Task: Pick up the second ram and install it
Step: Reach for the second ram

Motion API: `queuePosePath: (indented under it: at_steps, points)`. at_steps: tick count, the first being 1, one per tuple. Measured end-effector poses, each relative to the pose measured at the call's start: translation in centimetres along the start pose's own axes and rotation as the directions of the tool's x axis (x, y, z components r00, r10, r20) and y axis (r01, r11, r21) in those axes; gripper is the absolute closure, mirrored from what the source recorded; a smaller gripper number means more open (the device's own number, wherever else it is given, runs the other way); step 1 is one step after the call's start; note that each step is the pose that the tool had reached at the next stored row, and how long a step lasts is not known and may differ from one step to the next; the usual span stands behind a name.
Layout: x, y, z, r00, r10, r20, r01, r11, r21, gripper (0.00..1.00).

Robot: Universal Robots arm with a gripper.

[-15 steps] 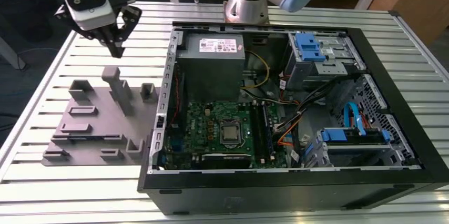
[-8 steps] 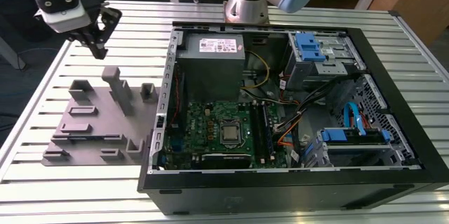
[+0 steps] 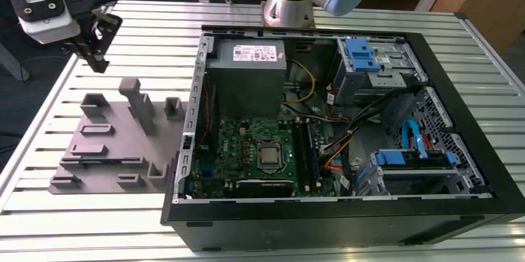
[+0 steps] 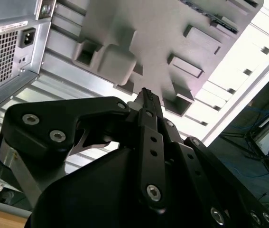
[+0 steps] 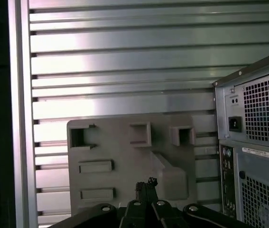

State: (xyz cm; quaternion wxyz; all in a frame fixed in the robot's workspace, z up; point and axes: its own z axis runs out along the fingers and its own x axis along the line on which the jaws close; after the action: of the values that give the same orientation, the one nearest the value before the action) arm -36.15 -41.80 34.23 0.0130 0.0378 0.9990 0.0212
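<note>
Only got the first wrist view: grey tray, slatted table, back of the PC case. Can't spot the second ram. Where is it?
Observer: In the exterior view a slim dark strip, most likely the second ram, lies in a slot of the grey tray, toward the end away from the gripper.
Operator: Is the case open for it?
Observer: Yes. The case lies on its side with the open side up, on the exterior view's right of the tray. The green board and its silver processor are exposed.
</note>
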Motion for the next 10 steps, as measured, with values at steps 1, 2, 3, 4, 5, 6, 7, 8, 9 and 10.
queuePosePath:
  at_steps: [1,2,3,4,5,6,7,8,9,10]
  points:
    - [0.29,-0.07,0.09,1.0000,0.000,0.0001,0.000,1.0000,-0.0001,0.93]
    - [0.59,-0.15,0.18,1.0000,0.000,0.0002,0.000,1.0000,-0.0002,0.93]
    - [0.80,-0.23,0.27,1.0000,0.000,0.0002,0.000,1.0000,-0.0001,0.93]
    - [0.96,-0.31,0.36,1.0000,0.000,0.0002,0.000,1.0000,-0.0002,0.93]
    - [1.13,-0.40,0.44,1.0000,0.000,0.0001,0.000,1.0000,-0.0001,0.93]
    - [1.28,-0.51,0.52,1.0000,0.000,0.0001,0.000,1.0000,-0.0001,0.93]
    - [1.44,-0.64,0.61,1.0000,0.000,0.0001,0.000,1.0000,-0.0001,0.93]
    - [1.59,-0.76,0.70,1.0000,0.000,0.0001,0.000,1.0000,-0.0001,0.93]
    - [1.74,-0.88,0.78,1.0000,0.000,0.0001,0.000,1.0000,-0.0002,0.93]
    - [1.89,-0.99,0.87,1.0000,0.000,0.0001,0.000,1.0000,-0.0001,0.93]
